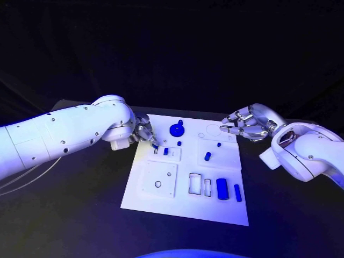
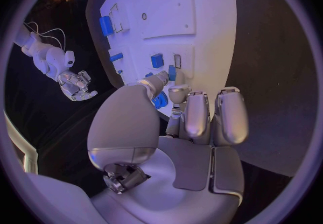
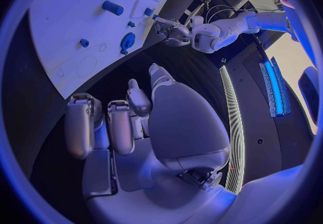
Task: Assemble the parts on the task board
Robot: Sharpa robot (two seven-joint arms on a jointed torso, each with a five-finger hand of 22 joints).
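Observation:
The white task board (image 1: 186, 207) lies in the middle of the table. My left hand (image 1: 143, 131) hovers over the board's far left corner and pinches a small blue part (image 1: 155, 145) at its fingertips, also seen in the left wrist view (image 2: 171, 72), just above a small slot (image 2: 177, 61). A round blue knobbed part (image 1: 177, 129) stands just right of that hand. My right hand (image 1: 245, 123) hangs off the board's far right corner, fingers loosely bent, holding nothing. Other blue parts sit mid-board (image 1: 208, 156) and near the right edge (image 1: 221, 188).
A square recess with a ring (image 1: 158, 180) and narrow rectangular slots (image 1: 195, 184) lie in the board's near half. Black table (image 1: 79, 215) surrounds the board. The right wrist view shows the board (image 3: 74, 14) and my left hand (image 3: 176, 31) beyond my right hand (image 3: 128, 127).

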